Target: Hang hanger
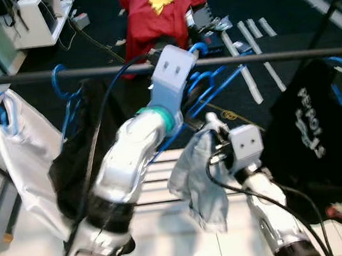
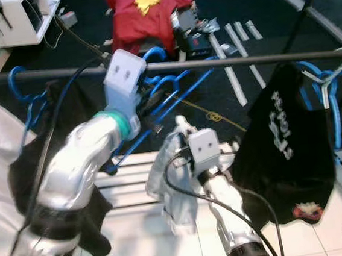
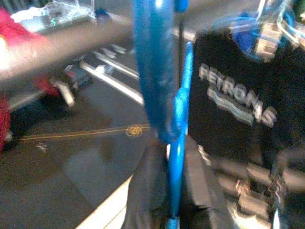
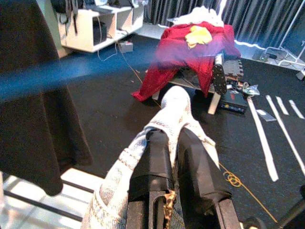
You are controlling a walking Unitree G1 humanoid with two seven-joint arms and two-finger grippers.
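A dark rail (image 1: 45, 75) runs across in front of me. My left gripper (image 1: 195, 77) is raised to it and shut on a blue hanger (image 1: 219, 88), whose hook (image 1: 199, 46) sits at the rail. The left wrist view has the blue hanger (image 3: 157, 71) running between the dark fingers (image 3: 145, 195). Lower down, my right gripper (image 1: 217, 132) is shut on a pale grey garment (image 1: 197, 180) that hangs limp below the hanger. In the right wrist view the black fingers (image 4: 155, 160) pinch that cloth (image 4: 176, 107).
On the rail hang a black printed T-shirt (image 1: 318, 144) on a blue hanger at the right, and a black garment (image 1: 79, 149) and a white garment (image 1: 22, 154) at the left. Beyond lie a red garment (image 1: 159, 8), white strips (image 1: 249, 54) and a white shelf (image 1: 33, 20).
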